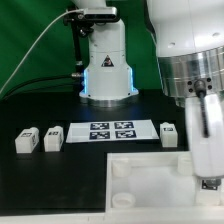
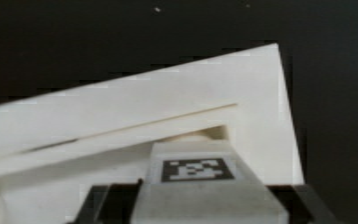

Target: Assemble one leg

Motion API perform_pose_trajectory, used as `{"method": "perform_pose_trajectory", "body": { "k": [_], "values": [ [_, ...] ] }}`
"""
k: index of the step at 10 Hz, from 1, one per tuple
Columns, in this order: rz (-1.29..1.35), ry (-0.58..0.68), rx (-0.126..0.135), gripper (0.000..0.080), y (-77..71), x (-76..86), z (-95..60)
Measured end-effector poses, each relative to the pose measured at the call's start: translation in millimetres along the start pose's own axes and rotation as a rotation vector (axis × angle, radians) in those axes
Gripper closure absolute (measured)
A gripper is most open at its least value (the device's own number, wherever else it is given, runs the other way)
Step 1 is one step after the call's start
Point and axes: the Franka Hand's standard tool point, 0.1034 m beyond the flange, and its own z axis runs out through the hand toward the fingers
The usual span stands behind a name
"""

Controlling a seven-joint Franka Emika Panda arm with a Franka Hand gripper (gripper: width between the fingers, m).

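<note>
In the wrist view my gripper is shut on a leg, a small white block with a black-and-white tag on its face. The dark fingers press on both its sides. The leg is held over the large white tray, close to a recessed corner socket. In the exterior view the gripper hangs over the tray near its corner at the exterior view's right, and the held leg's tag shows below it there. Three more legs lie on the table: two at the exterior view's left and one at its right.
The marker board lies on the black table between the loose legs, behind the tray. The arm's base, with a blue light, stands at the back. A cable runs off to the exterior view's left.
</note>
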Motion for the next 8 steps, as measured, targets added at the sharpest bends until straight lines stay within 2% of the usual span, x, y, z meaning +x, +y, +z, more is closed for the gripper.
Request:
{"method": "perform_pose_trajectory", "body": {
  "k": [3,5,7,8],
  "values": [
    [0.152,0.013,0.019,0.0502,-2.0,2.0,-1.6],
    [0.117,0.019,0.016,0.0499,-0.5,3.0,-0.4],
    [0.114,0.018,0.016,0.0193,0.0,2.0,-0.3],
    [0.108,0.013,0.019,0.0163,3.3,-5.0,-4.1]
  ]
}}
